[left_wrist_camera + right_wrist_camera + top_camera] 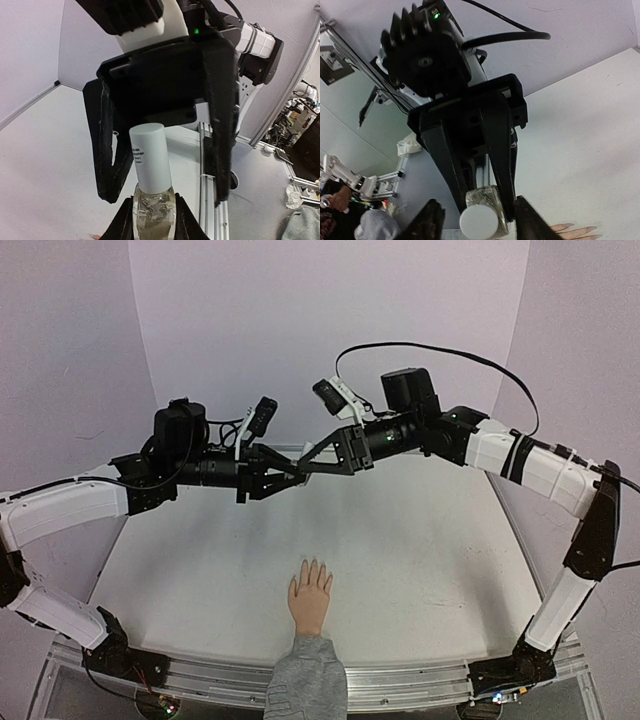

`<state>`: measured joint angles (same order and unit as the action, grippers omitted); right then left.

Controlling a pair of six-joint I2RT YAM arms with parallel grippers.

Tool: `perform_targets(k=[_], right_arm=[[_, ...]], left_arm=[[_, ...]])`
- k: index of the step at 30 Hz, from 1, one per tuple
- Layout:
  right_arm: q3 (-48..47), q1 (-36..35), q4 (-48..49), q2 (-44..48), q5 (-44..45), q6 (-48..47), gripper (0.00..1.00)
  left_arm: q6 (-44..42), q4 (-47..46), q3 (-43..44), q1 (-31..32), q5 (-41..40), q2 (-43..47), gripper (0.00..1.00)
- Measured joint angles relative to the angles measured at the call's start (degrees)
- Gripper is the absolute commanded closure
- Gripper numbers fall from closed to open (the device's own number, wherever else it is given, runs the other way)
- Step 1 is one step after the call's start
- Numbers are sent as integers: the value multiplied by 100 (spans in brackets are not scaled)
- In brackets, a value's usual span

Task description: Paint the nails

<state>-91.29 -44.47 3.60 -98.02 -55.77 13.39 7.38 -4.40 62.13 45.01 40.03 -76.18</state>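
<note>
left pincer (154, 225) is clamped tight on the glass body of a small clear bottle (153, 202), held in the air. right pincer (477, 210) stands part open around its white cap (149, 150), not touching it. the black print on the cap is too small to read. the nails (313, 566) tip a flesh-coloured hand (310, 602) lying flat at the near edge of the white counter (420, 540). the walls are lilac.

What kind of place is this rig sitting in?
Most likely a robotics lab test cell: a white table edged by an aluminium rail, plain pale backdrop walls enclosing it, and, in the right wrist view, what looks like another small robot arm amid clutter beyond.
</note>
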Motion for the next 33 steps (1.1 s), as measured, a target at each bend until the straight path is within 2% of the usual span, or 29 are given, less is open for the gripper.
perform_targets(k=[2,10,14,18,26,33], right_arm=[[20,-26,-87,11,295,92,2],[-13,111,-1095,234,1292,431,2],[-400,225,-1884,234,1482,442,9],[-1032,236,-2544,92,1311,358,15],[-1641,179,-3340,-393,1021,175,27],[-1764,68,-3670,-772,981,46,37]], left_arm=[[-50,-68,-37,-11,-133,28,100],[-450,-225,-273,-33,-297,26,100],[-758,-168,-369,-33,-299,2,100],[-992,-144,-369,-33,-267,-70,100],[-1178,85,-356,-33,-133,-417,100],[-1189,188,-326,-33,-85,-450,100]])
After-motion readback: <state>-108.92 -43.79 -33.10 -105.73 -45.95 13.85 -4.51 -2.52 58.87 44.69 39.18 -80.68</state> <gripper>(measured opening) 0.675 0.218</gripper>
